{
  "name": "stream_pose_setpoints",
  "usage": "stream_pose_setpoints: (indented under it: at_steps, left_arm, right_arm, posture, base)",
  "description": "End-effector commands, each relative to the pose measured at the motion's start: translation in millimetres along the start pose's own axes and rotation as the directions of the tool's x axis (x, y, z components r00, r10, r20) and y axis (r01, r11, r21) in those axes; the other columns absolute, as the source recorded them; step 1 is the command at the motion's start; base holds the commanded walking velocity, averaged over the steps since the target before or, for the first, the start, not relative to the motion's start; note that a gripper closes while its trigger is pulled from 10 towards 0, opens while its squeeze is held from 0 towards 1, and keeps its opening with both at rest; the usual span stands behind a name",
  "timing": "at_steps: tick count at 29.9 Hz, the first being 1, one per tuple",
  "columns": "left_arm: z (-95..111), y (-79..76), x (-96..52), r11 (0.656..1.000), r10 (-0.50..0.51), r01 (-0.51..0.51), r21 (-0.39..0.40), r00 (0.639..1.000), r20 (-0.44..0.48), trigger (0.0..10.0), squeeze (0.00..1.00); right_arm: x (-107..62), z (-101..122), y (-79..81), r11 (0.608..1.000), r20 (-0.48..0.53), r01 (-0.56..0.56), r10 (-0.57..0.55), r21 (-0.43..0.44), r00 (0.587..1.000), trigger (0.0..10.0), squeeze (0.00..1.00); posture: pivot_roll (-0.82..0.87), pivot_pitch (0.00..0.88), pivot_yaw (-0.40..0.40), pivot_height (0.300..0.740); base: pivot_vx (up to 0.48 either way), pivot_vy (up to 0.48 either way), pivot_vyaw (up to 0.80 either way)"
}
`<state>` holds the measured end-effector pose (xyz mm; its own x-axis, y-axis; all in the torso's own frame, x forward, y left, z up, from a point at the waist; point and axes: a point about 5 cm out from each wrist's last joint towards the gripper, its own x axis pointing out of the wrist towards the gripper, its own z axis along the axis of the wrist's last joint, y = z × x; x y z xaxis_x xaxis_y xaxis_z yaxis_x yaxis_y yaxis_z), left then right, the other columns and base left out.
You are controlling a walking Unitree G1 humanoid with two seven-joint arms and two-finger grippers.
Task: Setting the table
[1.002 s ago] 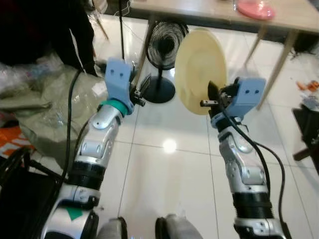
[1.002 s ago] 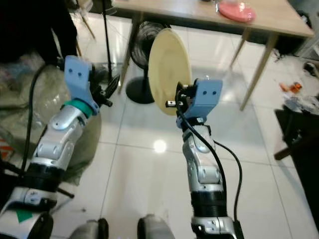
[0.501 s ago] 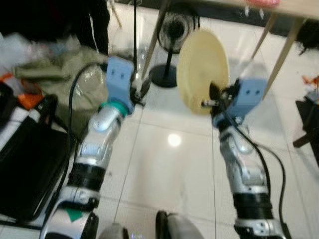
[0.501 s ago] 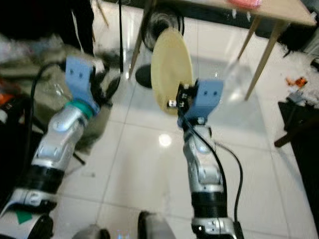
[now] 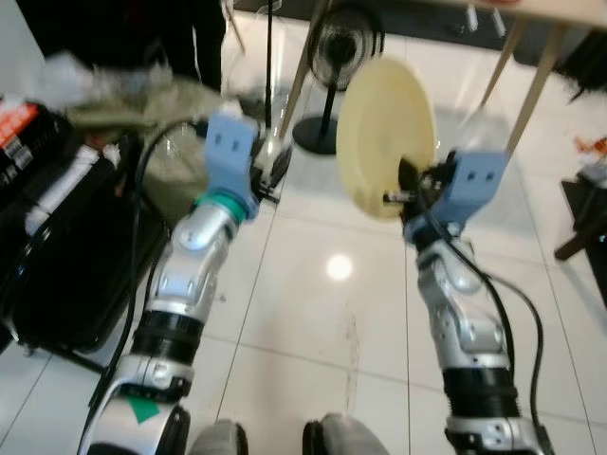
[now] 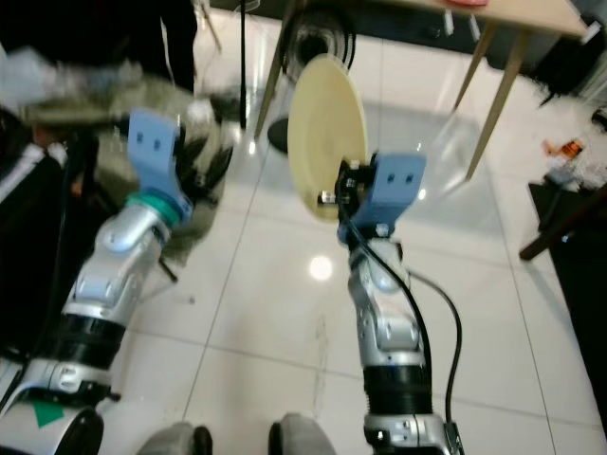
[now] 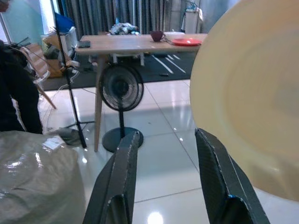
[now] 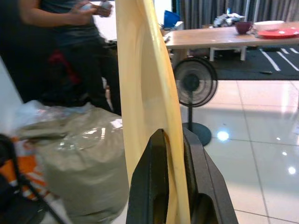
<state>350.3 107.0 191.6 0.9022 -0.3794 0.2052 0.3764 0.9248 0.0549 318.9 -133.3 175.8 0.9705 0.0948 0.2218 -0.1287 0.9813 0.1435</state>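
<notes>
A pale yellow plate (image 5: 384, 128) stands on edge in the air above the tiled floor. My right gripper (image 5: 402, 192) is shut on its lower rim, and in the right wrist view both black fingers (image 8: 156, 158) pinch the plate (image 8: 140, 70). To the plate's left, at about the same height, my left gripper (image 5: 276, 169) is open and holds nothing; its two fingers (image 7: 125, 168) stand apart. Ahead is the wooden table (image 7: 135, 44), with a red plate (image 7: 186, 42) and a dark cup (image 7: 156, 35) on it. Its edge (image 6: 517, 9) lies at the top of the eye views.
A black floor fan (image 5: 343, 52) stands by the table leg, straight ahead. A grey-green sack (image 5: 156, 104) lies at the left, and a black case (image 5: 57, 237) nearer left. A person (image 8: 70, 32) stands beyond the sack. Dark furniture (image 5: 586, 213) is at the right.
The whole picture has shifted: the table and fan sit higher and the black case has come into view at the left, so the camera moved. Both arms keep their pose, the plate still gripped.
</notes>
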Motion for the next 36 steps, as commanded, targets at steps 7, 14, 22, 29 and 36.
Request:
stream_pose_setpoints:
  at_steps: [7, 14, 22, 29, 36]
  left_arm:
    - [-4, -8.3, -0.2, 0.999, -0.04, 0.04, -0.029, 0.999, -0.025, 10.0, 0.0]
    - [-4, -9.7, -0.1, 0.998, -0.048, 0.047, -0.038, 0.998, -0.029, 10.0, 0.0]
    - [-6, -9.6, -0.9, 0.998, -0.045, 0.043, -0.056, 0.998, -0.041, 10.0, 0.0]
    - [-13, -7.5, -6.8, 0.996, -0.01, 0.002, -0.094, 0.996, -0.084, 10.0, 0.0]
    - [-24, -0.7, -20.0, 0.998, 0.017, -0.024, -0.057, 0.991, -0.13, 10.0, 0.0]
  right_arm:
    - [-0.5, 2, -3.7, 1.0, 0.004, 0.01, -0.01, 0.015, 1.0, 10.0, 0.0]
    - [-0.7, 1, -3.5, 1.0, 0.0, 0.007, -0.007, 0.012, 1.0, 10.0, 0.0]
    - [-0.8, 1, -2.7, 1.0, -0.003, 0.002, -0.002, 0.013, 1.0, 10.0, 0.0]
    - [-1.8, -1, -2.0, 1.0, -0.009, -0.003, 0.003, 0.008, 1.0, 10.0, 0.0]
    - [-5.9, -6, -6.6, 1.0, -0.029, 0.012, -0.013, -0.017, 1.0, 10.0, 0.0]
  posture:
    - [-0.02, 0.0, 0.008, 0.74]
    - [-0.02, 0.0, 0.008, 0.74]
    - [-0.01, 0.0, 0.007, 0.74]
    - [-0.01, 0.0, 0.011, 0.74]
    - [0.0, 0.0, 0.007, 0.74]
  base:
    - [0.0, 0.0, -0.8]
    - [0.0, 0.0, -0.8]
    - [0.0, 0.0, -0.8]
    - [0.0, 0.0, -0.8]
    - [0.0, 0.0, -0.8]
